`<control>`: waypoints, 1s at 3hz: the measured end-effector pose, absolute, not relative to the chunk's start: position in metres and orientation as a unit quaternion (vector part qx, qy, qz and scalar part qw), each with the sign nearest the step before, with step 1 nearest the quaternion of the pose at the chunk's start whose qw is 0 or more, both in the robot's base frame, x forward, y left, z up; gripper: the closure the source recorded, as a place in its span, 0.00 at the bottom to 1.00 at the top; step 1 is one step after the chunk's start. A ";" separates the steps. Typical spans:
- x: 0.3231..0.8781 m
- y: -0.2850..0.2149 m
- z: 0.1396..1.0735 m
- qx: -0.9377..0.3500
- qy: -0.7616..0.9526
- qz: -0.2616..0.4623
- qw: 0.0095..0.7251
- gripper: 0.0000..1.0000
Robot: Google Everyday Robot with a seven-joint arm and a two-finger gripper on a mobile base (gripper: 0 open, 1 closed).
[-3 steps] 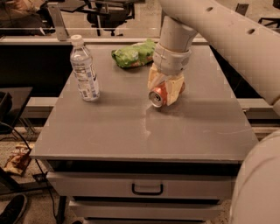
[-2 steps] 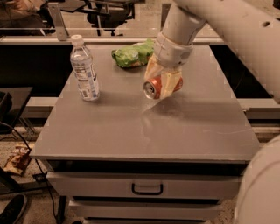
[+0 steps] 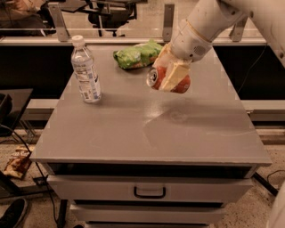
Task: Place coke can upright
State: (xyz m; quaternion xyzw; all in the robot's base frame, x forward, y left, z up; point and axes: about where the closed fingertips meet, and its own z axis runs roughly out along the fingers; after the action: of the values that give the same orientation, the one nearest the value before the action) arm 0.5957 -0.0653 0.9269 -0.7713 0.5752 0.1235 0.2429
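1. The arm (image 3: 209,22) comes in from the top right corner, and the frame edge cuts off its upper part. A pale piece of the robot's body (image 3: 278,209) is also cut off at the lower right edge.
2. The gripper (image 3: 176,80) is over the back half of the table, right of centre. Its cream fingers (image 3: 173,75) are closed around the can (image 3: 156,76) and cover its middle. Only the silver top and patches of red show, and the lettering cannot be read.
3. The can lies on its side in the grasp, with its silver top facing left and its body running off to the right. It looks to be held clear of the surface.
4. A green bag (image 3: 137,54) lies just behind and to the left of the gripper. The wrist hides its right end.
5. A clear bottle (image 3: 85,71) with a white cap stands upright well to the left of the gripper, near the table's left edge.
6. The table (image 3: 147,133) has a flat grey top, with a faint smudged sheen below the gripper. Under its front edge is a drawer with a dark handle (image 3: 149,192).
7. Behind the table are a rail with metal posts and part of an office chair (image 3: 111,11), dim and hard to make out. On the speckled floor to the left lie a crumpled wrapper (image 3: 17,161) and a cable. A dark shoe (image 3: 11,213) is cut off at the bottom left corner.
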 end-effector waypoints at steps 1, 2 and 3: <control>0.599 -0.078 0.934 -0.724 0.595 0.168 0.308 1.00; 0.606 -0.097 0.936 -0.680 0.596 0.213 0.371 1.00; 0.611 -0.114 0.935 -0.642 0.588 0.251 0.424 1.00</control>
State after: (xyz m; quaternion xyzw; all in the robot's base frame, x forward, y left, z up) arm 0.6108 -0.1136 0.9352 -0.6416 0.5879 0.2511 0.4239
